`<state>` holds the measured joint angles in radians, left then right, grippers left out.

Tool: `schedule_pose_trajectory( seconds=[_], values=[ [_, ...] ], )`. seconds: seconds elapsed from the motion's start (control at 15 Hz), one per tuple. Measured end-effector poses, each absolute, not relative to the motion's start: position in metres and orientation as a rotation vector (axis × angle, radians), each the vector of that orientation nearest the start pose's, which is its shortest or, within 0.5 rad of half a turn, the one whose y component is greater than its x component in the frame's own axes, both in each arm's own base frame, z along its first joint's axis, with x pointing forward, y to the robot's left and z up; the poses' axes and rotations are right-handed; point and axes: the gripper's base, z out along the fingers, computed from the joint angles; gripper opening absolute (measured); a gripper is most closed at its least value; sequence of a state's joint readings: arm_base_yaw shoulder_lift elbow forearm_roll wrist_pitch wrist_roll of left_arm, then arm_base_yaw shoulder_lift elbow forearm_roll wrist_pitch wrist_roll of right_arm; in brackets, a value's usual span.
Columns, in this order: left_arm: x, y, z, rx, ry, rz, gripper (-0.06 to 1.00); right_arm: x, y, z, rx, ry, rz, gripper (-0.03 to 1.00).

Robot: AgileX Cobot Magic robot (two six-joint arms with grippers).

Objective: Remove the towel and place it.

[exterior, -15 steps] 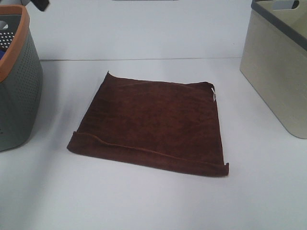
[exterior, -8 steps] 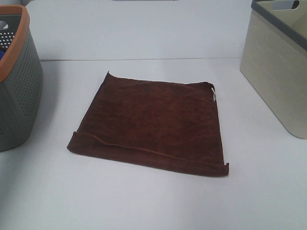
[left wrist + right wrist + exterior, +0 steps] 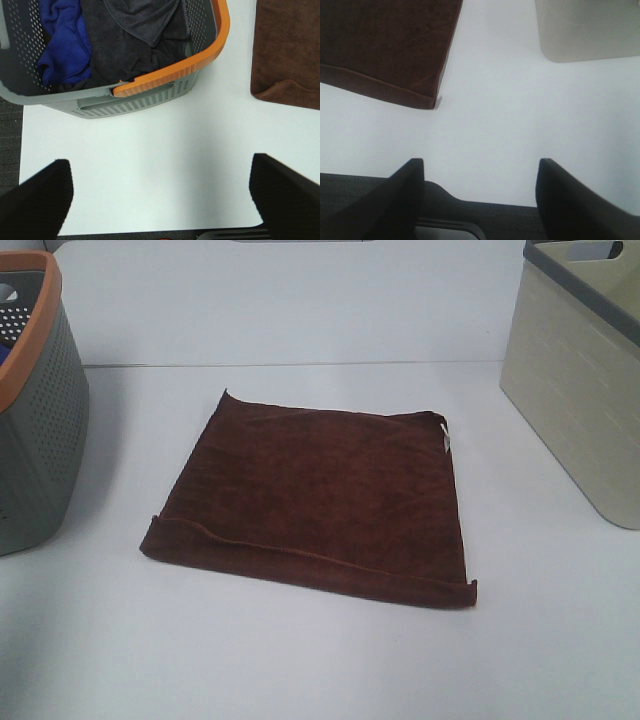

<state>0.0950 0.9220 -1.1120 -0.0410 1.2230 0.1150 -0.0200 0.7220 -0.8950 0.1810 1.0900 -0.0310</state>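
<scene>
The dark reddish-brown towel (image 3: 320, 495) lies folded flat on the white table (image 3: 300, 660), with a small white tag (image 3: 446, 438) at its far right corner. Part of it shows in the left wrist view (image 3: 287, 50) and in the right wrist view (image 3: 385, 45). My left gripper (image 3: 160, 200) is open and empty above bare table near the front edge, beside the grey basket. My right gripper (image 3: 480, 195) is open and empty above the table's front edge, a little off the towel's near right corner. Neither gripper shows in the exterior high view.
A grey perforated basket with an orange rim (image 3: 35, 410) stands at the left; it holds blue and dark grey cloths (image 3: 100, 40). A beige bin with a dark rim (image 3: 580, 380) stands at the right, and its corner shows in the right wrist view (image 3: 590, 30).
A dark part of an arm at the top left of the exterior high view one second ago has gone out of view. The towel has not moved.
</scene>
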Motion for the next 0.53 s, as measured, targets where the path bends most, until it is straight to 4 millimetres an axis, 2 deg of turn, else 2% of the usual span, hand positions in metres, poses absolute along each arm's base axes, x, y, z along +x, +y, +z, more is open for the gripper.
schedule_pose_trajectory(
  seconds=[0.2, 0.4, 0.53],
  values=[
    [0.098, 0.009, 0.384, 0.024, 2.415, 0.097, 0.91, 0.056, 0.013, 0.339, -0.002, 2.265, 0.188, 0.56],
    [0.051, 0.013, 0.371, -0.058, 2.276, 0.201, 0.91, 0.024, 0.008, 0.323, -0.013, 2.166, 0.103, 0.56],
    [0.033, 0.016, 0.352, -0.079, 2.221, 0.259, 0.91, 0.008, 0.002, 0.314, -0.013, 2.105, 0.009, 0.56]
  ],
)
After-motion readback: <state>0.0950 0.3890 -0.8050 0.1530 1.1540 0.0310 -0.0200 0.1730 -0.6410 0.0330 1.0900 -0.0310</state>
